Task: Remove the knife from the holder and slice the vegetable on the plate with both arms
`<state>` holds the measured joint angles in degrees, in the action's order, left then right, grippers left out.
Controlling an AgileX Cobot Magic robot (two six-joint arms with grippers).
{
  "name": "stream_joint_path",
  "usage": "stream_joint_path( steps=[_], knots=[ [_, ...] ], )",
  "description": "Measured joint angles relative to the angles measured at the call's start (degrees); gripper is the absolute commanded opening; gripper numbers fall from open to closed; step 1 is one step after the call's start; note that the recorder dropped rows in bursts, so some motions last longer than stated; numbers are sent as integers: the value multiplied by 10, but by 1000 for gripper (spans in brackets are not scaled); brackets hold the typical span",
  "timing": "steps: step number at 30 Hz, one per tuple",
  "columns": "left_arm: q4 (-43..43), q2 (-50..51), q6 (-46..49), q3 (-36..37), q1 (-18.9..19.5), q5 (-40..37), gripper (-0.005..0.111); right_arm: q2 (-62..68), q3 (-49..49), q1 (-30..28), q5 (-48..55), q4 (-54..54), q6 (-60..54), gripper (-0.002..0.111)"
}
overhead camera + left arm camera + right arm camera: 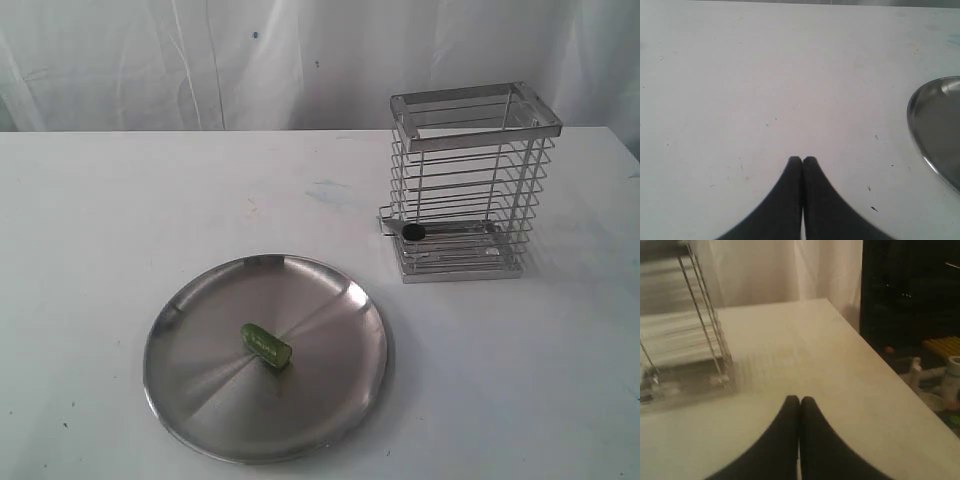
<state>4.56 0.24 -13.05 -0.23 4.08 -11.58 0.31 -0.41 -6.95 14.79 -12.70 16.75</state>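
round shallow stainless-steel plate [200, 420] lies near the front edge of the white table [100, 200]. small glossy green cucumber [265, 345] rests at the plate's centre, with no slices visible. black-handled knife [411, 231] sits low in the tall chrome wire holder [470, 180], toward the back right corner. left gripper [802, 160] and right gripper [800, 399]: tips pressed together, empty. no step is done; knife retrieval and slicing remain.

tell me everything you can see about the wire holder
The holder is a tall rectangular basket of shiny horizontal chrome wires with thin uprights, topped by a flat metal rim. It stands upright on the white table, beyond and right of the plate in the exterior view, apart from it. The knife lies low inside, its black handle end at the left wall. Nothing else touches it.
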Motion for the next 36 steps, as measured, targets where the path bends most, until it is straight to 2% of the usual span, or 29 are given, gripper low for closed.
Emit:
stream_joint_path(
  steps=[4,10,16,18,19,22,25,26,29,30,33,36],
  knots=[
    [0,0,0,0,0,0,0,0,0,0,-129,64,40,0],
    [0,0,0,0,0,0,0,0,0,0,-299,83,84,0],
    [0,0,0,0,0,0,0,0,0,0,-423,117,98,0],
    [0,0,0,0,0,0,0,0,-23,0,-489,182,59,0],
    [0,0,0,0,0,-1,0,18,-68,0,-534,222,11,0],
    [0,0,0,0,0,-1,0,95,-187,0,-566,214,-44,0],
    [0,0,0,0,0,-1,0,168,-263,0,-521,133,-55,0],
    [0,0,0,0,0,-1,0,221,-299,0,-433,66,-58,0],
    [0,0,0,0,0,-1,0,371,-315,0,-152,-38,-93,0],
    [0,0,0,0,0,-2,0,428,-315,0,-82,-51,-110,0],
    [0,0,0,0,0,-2,0,565,-330,0,33,-39,-133,0],
    [0,0,0,0,0,-2,0,610,-376,0,159,-7,-155,0]
  ],
)
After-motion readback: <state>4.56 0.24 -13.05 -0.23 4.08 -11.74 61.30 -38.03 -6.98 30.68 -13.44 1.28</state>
